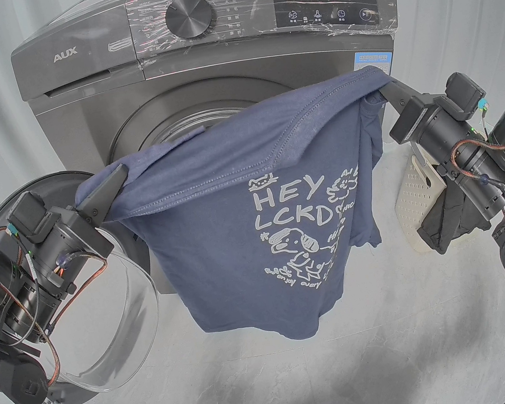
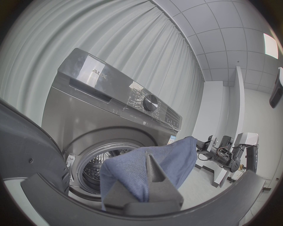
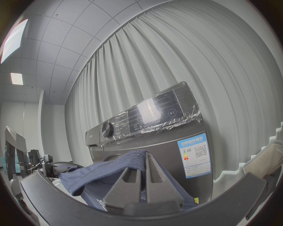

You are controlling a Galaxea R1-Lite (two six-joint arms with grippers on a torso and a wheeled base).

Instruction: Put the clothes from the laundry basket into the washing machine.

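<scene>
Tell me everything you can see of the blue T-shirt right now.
The blue T-shirt is soft knit fabric with stitched hems and a white print of lettering and cartoon figures. It hangs stretched between the grippers: the left gripper is shut on one end, the right gripper on the other, slightly higher. The middle droops in folds in mid-air before the washing machine, covering much of its open drum mouth. Whether it touches the machine cannot be told.

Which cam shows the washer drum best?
Left wrist view: drum mouth and perforated wall show beside the T-shirt. Head view: T-shirt covers all but its upper rim. Right wrist view: T-shirt blocks it.
</scene>
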